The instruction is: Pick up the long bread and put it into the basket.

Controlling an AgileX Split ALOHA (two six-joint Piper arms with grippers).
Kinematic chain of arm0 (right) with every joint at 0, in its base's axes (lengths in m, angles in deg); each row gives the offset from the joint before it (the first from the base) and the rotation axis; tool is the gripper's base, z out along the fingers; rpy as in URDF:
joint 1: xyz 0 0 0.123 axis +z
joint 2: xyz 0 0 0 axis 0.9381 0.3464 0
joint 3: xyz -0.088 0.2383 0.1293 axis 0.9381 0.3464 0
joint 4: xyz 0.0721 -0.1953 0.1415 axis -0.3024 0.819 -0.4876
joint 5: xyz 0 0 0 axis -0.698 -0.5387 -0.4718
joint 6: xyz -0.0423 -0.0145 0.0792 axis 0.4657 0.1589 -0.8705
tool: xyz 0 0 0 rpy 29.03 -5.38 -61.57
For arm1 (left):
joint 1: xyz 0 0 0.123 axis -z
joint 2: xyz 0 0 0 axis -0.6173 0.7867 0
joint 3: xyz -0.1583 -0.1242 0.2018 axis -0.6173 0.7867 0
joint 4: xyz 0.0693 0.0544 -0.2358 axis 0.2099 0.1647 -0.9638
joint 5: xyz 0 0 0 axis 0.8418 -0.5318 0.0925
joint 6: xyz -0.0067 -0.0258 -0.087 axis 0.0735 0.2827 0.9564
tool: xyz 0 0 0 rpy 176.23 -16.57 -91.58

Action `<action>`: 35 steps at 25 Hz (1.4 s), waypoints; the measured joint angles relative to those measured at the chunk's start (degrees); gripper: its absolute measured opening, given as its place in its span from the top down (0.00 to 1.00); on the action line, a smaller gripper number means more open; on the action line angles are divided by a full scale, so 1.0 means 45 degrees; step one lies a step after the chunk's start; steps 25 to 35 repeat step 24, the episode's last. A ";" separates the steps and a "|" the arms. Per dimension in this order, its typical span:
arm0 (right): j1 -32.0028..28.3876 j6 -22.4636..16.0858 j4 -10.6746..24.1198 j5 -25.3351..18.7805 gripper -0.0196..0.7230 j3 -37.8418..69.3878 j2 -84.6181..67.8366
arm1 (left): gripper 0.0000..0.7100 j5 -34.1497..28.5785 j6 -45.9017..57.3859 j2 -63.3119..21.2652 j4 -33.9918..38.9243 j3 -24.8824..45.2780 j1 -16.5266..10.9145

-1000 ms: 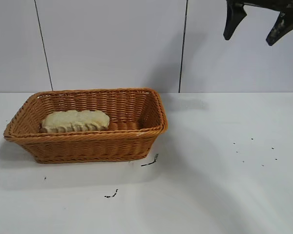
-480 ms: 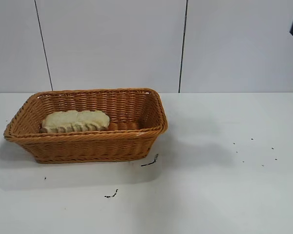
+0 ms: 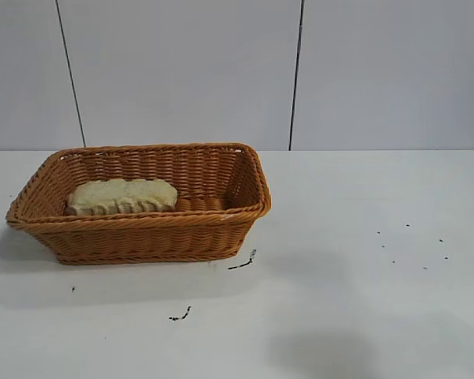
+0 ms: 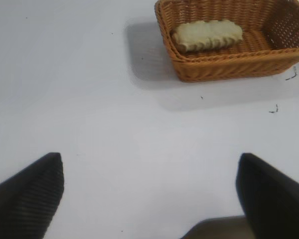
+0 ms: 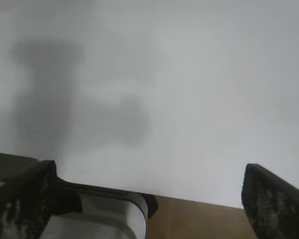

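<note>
The long bread [image 3: 122,196] lies pale side up inside the orange-brown wicker basket [image 3: 142,237] at the left of the white table. It also shows in the left wrist view [image 4: 207,35], in the basket [image 4: 229,67]. Neither arm shows in the exterior view. My left gripper [image 4: 150,191] is open and empty, high above bare table, far from the basket. My right gripper [image 5: 147,199] is open and empty over the table's edge.
Small dark specks [image 3: 241,263] lie on the table in front of the basket and at the right [image 3: 415,245]. A grey base part [image 5: 89,219] and the brown floor [image 5: 199,219] show beyond the table edge in the right wrist view.
The right gripper, open at the top right of the exterior view a second ago, has moved out of that view. The bread and basket have not moved.
</note>
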State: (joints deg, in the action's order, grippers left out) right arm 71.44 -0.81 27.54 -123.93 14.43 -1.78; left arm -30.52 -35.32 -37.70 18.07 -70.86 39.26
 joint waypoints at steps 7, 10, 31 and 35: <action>0.0000 0.0000 0.0000 0.0031 0.05 0.0056 -0.2387 | 0.03 0.0000 0.0000 0.0000 0.0000 0.0000 0.0000; 0.0000 0.0000 0.0012 0.0046 0.05 0.0056 -0.3540 | 0.03 0.0000 0.0000 0.0000 0.0000 0.0000 0.0000; 0.0000 -0.0009 0.0235 0.0046 0.05 0.0056 -0.3934 | 0.03 0.0000 0.0000 0.0000 0.0000 0.0000 0.0000; 0.0000 -0.0009 0.0235 0.0046 0.05 0.0056 -0.3934 | 0.03 0.0000 0.0000 0.0000 0.0000 0.0000 0.0000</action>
